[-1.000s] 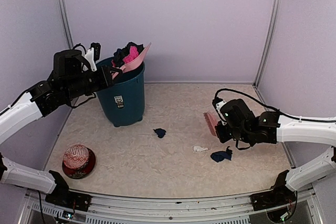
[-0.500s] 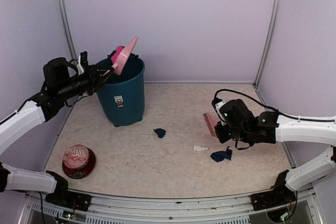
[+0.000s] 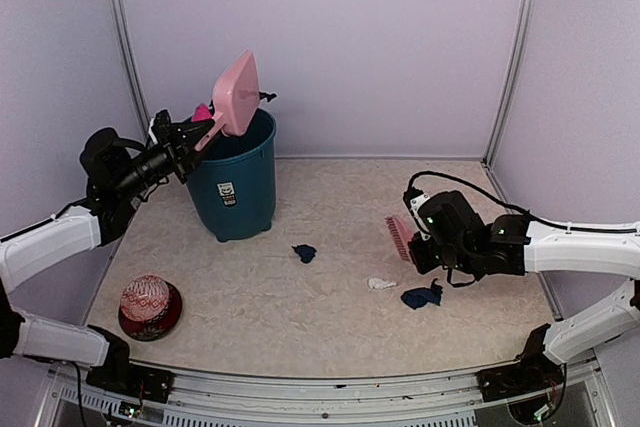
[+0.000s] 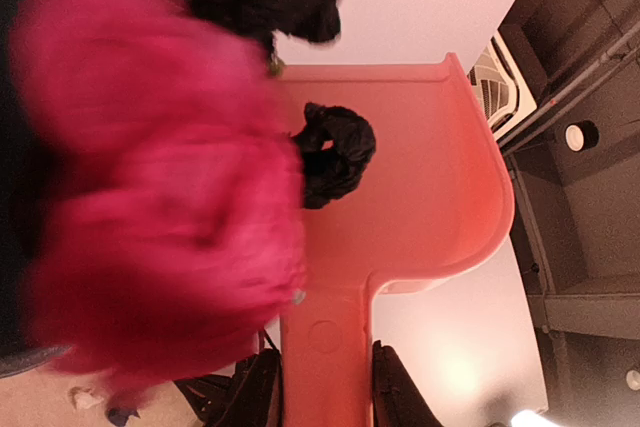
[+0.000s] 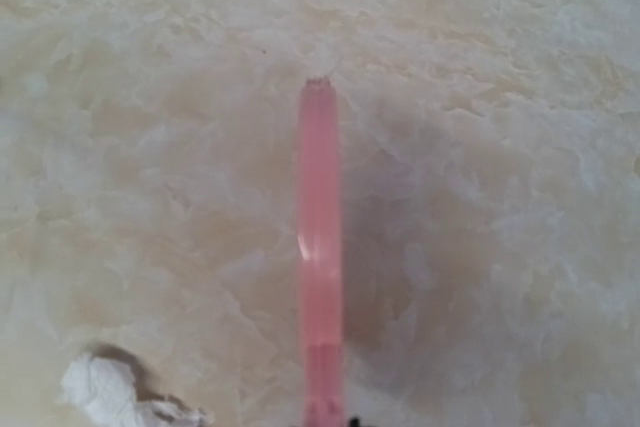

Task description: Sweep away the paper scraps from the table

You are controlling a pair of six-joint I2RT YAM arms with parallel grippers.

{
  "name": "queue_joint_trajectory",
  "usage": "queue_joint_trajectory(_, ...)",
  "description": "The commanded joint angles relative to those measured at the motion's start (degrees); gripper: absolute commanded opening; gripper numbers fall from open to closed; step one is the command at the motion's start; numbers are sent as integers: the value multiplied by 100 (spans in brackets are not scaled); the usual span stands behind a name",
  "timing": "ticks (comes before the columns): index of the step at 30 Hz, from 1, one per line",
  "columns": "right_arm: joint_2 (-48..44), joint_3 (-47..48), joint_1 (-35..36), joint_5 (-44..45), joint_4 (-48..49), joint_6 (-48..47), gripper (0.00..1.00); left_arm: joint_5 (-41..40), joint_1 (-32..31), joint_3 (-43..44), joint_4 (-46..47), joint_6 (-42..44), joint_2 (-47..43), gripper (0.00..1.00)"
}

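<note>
Even, diffuse light is recorded in the top view; only faint, soft shadows are noted on the table (image 3: pixel 330 277). In the left wrist view, the magenta scrap (image 4: pixel 150 197) left of the dustpan (image 4: pixel 420 187) is smeared by heavy blur. The dustpan itself is rendered sharply, and lamp glare is noted below and right of it. In the right wrist view, the brush handle (image 5: pixel 318 247) is slightly soft, with one small highlight.

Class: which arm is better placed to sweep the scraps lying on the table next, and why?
Right. The right pincer holds the pink brush beside the white scrap and a dark blue scrap; the left pincer holds the dustpan tipped over the bin, far away.
</note>
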Motion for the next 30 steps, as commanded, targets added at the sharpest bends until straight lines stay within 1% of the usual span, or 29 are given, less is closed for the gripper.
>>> queue_joint_trajectory(1, -36, -85, -61, -23, 240, 93, 0, -358, 38, -282, 1002, -904, -199, 0)
queue_joint_trajectory(5, -7, -22, -57, -95, 286, 99, 0, -580, 56, -394, 1396, -1309, -80, 0)
queue_joint_trajectory(13, -132, 69, -57, -333, 384, 123, 0, -814, 108, -360, 2011, -1841, 320, 0)
queue_joint_trajectory(17, -214, 106, -58, -505, 444, 164, 0, -768, 109, -203, 2035, -1843, 490, 0)
queue_joint_trajectory(23, -456, 159, -57, -1247, 788, 160, 0, -500, 109, 13, 1818, -1558, 421, 0)
queue_joint_trajectory(30, -745, 156, -59, -2620, 1591, -69, 0, -415, 131, 304, 802, -757, -162, 0)
